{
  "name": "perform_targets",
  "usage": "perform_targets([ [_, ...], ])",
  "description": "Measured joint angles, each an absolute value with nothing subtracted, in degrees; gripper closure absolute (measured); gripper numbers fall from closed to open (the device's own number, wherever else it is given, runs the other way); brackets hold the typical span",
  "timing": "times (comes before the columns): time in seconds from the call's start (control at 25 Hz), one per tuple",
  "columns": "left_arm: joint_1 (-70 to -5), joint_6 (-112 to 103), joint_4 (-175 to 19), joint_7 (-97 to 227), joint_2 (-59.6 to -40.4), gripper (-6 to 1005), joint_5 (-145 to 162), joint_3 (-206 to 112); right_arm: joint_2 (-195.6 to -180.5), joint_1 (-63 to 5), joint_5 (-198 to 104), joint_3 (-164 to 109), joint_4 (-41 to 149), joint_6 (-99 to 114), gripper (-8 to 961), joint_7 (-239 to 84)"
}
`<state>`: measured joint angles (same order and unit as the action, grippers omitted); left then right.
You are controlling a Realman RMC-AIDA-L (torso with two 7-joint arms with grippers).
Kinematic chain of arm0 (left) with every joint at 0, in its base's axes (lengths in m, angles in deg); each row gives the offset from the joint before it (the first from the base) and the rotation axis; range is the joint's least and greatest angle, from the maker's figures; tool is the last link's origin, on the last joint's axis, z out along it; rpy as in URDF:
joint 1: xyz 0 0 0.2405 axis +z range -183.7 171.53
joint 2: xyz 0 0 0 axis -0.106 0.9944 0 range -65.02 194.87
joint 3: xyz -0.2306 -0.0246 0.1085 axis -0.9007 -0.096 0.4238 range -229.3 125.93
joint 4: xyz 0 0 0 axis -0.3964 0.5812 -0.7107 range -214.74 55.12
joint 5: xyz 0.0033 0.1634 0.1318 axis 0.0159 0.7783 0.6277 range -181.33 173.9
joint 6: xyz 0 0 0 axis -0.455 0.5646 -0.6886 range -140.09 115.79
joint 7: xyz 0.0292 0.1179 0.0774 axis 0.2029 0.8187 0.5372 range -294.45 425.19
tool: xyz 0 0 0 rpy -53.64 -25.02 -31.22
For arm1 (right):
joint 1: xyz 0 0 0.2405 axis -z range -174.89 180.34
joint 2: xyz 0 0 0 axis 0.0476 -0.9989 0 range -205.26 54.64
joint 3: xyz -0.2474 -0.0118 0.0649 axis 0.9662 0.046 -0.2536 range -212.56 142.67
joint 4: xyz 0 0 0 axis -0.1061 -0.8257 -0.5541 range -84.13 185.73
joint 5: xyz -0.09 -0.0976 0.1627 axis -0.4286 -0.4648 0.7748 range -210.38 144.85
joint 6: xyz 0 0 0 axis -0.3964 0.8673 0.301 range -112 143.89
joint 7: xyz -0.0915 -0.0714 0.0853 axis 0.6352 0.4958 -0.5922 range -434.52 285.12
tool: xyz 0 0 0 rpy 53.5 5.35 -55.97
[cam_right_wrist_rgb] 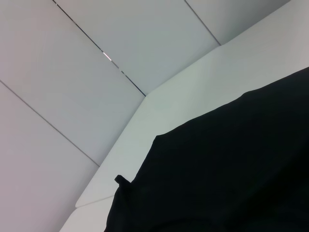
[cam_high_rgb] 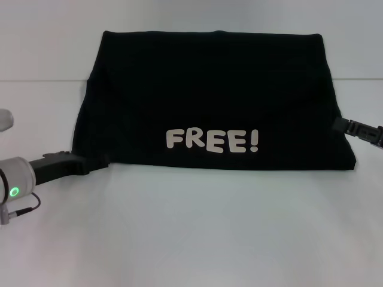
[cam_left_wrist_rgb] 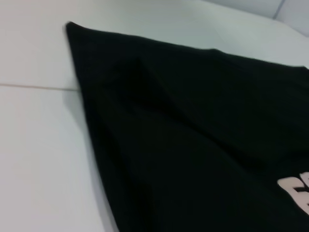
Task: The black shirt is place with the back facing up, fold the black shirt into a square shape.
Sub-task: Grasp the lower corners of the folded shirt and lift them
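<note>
Left gripper point(cam_high_rgb: 96, 164) meets the near left corner of the black shirt point(cam_high_rgb: 209, 89); its jaw state cannot be told. The shirt lies mid-table point(cam_high_rgb: 191, 239), already folded into a wide band, white lettering point(cam_high_rgb: 212, 141) uppermost. Right gripper point(cam_high_rgb: 338, 124) is raised at the right edge, jaws partly open. Folding well probably means lifting both sides evenly. Nothing obstructs.

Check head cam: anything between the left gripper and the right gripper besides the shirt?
No. In the head view only the black shirt, with its FREE! print, spans from the left gripper to the right gripper; each sits at a shirt edge.
</note>
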<state>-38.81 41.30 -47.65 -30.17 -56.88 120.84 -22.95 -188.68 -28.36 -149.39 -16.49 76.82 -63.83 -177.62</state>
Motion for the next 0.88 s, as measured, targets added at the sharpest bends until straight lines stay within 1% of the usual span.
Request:
perform_targets([
  [0.72, -38.97, 40.35, -46.48, -30.25, -57.03, 296, 121.0, -22.33, -188.68, -28.04, -149.13, -16.77, 76.89, -64.1, 301, -177.62],
  [0.8, -39.01, 39.56, -46.52, -30.13, -57.03, 504, 121.03, -22.23, -188.68, -28.03, -149.13, -16.76, 76.91, -64.22, 308, -177.62],
  [0.88, -39.04, 38.61, -46.59, -30.1, -57.05, 583, 121.49, -22.0, -188.68, -28.03, -149.12, -16.77, 76.91, -64.26, 314, -177.62],
])
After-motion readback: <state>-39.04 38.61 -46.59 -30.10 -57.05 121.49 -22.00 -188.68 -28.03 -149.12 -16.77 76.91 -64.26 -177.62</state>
